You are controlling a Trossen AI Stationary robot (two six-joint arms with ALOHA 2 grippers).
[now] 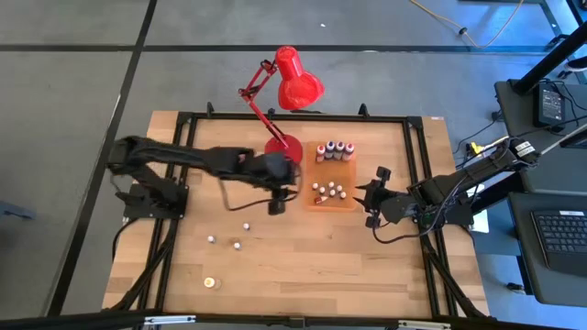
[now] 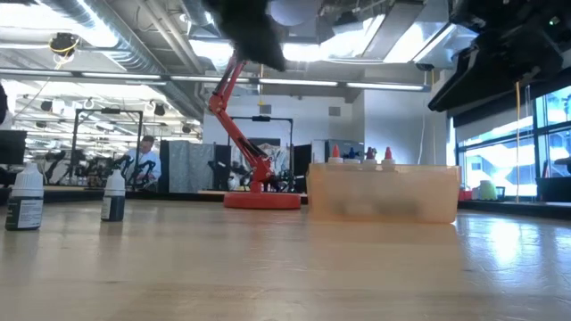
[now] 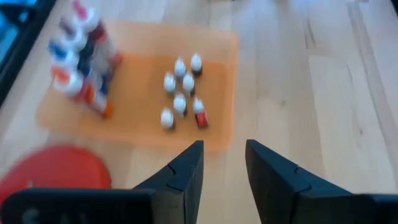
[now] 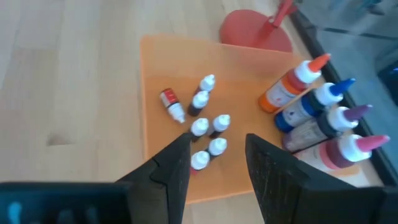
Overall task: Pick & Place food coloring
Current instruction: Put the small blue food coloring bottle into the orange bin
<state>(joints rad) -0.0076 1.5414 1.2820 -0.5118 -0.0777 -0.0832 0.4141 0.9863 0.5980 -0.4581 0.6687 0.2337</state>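
Most of the food coloring sits in the orange bin (image 1: 332, 200) near the middle of the wooden table (image 1: 303, 266): a cluster of tiny white-capped bottles (image 4: 205, 127) stands together in the bin, and one red-bodied bottle (image 4: 171, 103) lies on its side just beside them. Four larger squeeze bottles (image 4: 323, 121) with coloured tips line the bin's far edge, next to the base of the red desk lamp (image 1: 284, 147). Three more tiny bottles (image 1: 237, 234) stand loose on the bare table, well apart from the bin (two show up close in the low view), and a small round orange piece (image 1: 209, 282) lies near the front edge.

The left hand (image 3: 222, 174) hangs above the table just beside the bin's left edge, fingers slightly parted and gripping nothing. The right hand (image 4: 217, 168) hovers at the bin's right edge, its fingers likewise parted with nothing between them
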